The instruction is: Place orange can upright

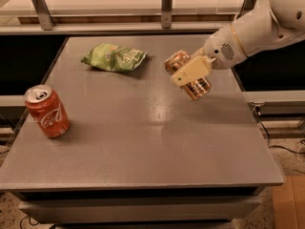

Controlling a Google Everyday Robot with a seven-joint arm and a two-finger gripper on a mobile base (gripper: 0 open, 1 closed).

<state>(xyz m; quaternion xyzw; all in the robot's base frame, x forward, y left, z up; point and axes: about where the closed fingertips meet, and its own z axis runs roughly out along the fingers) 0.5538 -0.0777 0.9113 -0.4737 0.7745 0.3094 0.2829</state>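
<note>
The orange can is a pale copper metallic can, held tilted above the grey table at the right middle. My gripper comes in from the upper right on the white arm and is shut on the can across its middle. A cream finger lies over the can's front. The can's ends point toward the upper left and lower right, and it hangs clear of the table surface.
A deeper red-orange can with white script stands upright at the table's left edge. A green chip bag lies at the back middle. A shelf frame with metal posts runs behind the table.
</note>
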